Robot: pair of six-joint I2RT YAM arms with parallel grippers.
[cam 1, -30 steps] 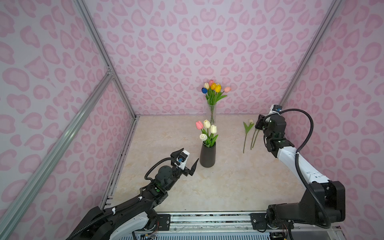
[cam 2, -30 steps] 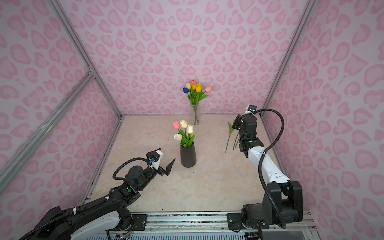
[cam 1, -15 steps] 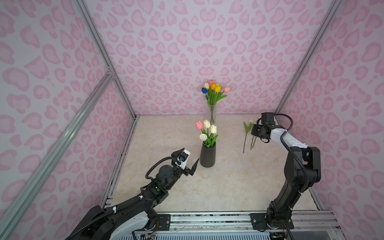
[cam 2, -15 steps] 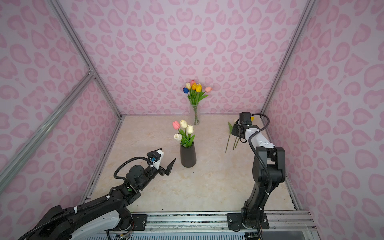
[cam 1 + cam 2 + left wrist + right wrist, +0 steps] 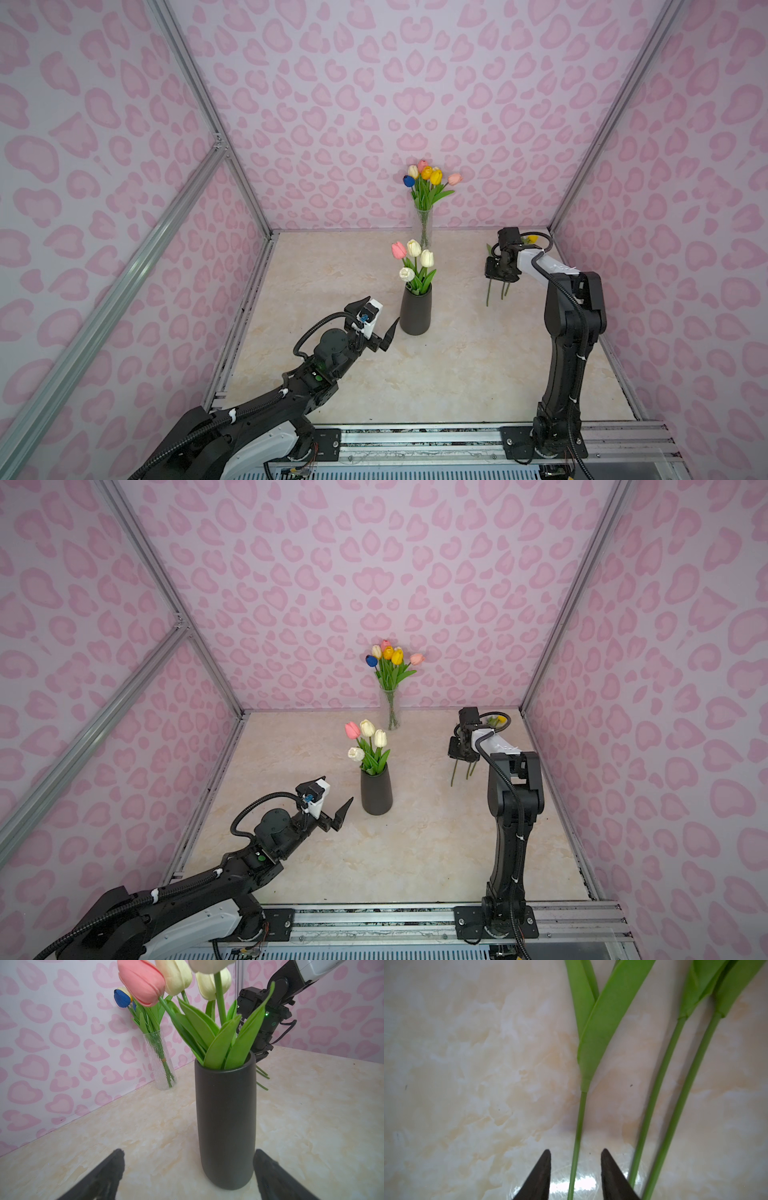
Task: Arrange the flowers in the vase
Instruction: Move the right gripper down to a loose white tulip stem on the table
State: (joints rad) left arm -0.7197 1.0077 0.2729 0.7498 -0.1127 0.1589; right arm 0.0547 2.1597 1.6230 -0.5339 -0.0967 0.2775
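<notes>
Pink heart-print walls [image 5: 374, 104], marbled beige surface [image 5: 457, 374]. Three loose flowers [image 5: 488, 293] lie flat at far right of surface, under right tool [image 5: 576, 1149]. Long axes run near-far, almost parallel: cut ends point near, leaves and heads far. Yellow head [image 5: 532, 239] shows beyond arm. Right tool released, jaws part-spread, straddling one stem [image 5: 580, 1118], gap each side. Dark vase [image 5: 415, 309] at centre holds four tulips [image 5: 413, 257] upright. Left tool [image 5: 188, 1150] released wide, just near-left of dark vase, not touching. Glass vase [image 5: 424, 228] with bouquet by far wall.

Vase [image 5: 415, 312] is black, stems [image 5: 578, 1126] green — walls [image 5: 374, 83] pink, heart-patterned.
</notes>
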